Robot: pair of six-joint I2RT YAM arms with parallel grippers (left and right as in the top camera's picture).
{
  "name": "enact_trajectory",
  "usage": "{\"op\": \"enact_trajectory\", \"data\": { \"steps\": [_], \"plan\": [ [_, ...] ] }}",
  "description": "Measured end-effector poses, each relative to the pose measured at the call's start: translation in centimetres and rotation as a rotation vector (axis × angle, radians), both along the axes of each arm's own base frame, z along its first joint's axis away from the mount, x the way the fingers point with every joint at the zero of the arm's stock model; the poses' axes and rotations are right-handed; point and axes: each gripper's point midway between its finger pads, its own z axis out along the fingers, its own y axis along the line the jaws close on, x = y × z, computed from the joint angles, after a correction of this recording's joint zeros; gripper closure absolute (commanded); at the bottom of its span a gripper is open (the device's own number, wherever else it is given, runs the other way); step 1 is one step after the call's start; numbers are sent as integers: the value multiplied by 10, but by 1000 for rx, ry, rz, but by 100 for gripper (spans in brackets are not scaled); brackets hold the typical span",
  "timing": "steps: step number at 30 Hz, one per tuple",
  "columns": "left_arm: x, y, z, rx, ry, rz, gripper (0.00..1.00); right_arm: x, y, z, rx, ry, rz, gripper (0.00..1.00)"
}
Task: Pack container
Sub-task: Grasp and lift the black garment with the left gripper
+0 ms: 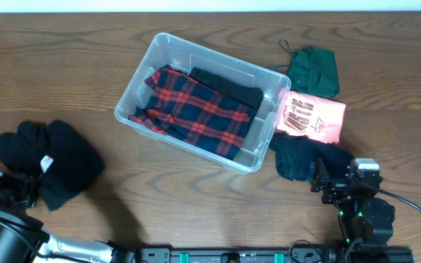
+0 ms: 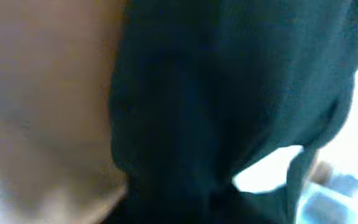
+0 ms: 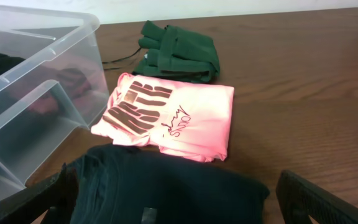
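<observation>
sitting near the middle of the table (image 1: 64,66), turned at an angle, the container (image 1: 137,73) holds a red and black plaid cloth (image 1: 196,109) and, beside it on the far side, a folded black cloth (image 1: 229,88). to the right of the container three garments lie on the table in a row: a green one (image 1: 314,71) farthest, a pink shirt (image 1: 311,117) with dark letters in the middle, and a dark one (image 1: 302,157) nearest the robot, touching the pink shirt. the right gripper (image 1: 327,179) is at the near edge of this dark garment, and its fingers (image 3: 316,199) stand wide apart with nothing between them but the cloth below. at the left side a black pile (image 1: 57,164) with a small white tag lies well apart from the container. the left gripper (image 1: 13,191) is at the near edge of this pile; its wrist view is filled with blurred dark cloth, so i cannot tell if it is open or closed on the cloth.
</observation>
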Motion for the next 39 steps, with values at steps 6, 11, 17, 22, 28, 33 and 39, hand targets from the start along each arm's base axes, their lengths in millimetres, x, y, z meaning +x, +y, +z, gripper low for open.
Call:
{"op": "enact_trajectory", "data": {
  "steps": [6,11,17,22,28,33,39],
  "plan": [
    [24,-14,30,-83,-194,-9,94,0,0,0,0,0,0,1],
    [42,-19,104,-35,-398,-14,94,0,0,0,0,0,0,1],
    [71,-60,238,221,-677,-154,94,0,0,0,0,0,0,1],
    [94,-149,364,441,-1007,-376,94,0,0,0,0,0,0,1],
    [87,-255,422,378,-1183,-497,94,0,0,0,0,-1,0,1],
    [118,-308,401,280,-1146,-575,94,0,0,0,0,0,0,1],
    [179,-349,323,242,-950,-620,94,0,0,0,0,0,0,1]
  ]
}}
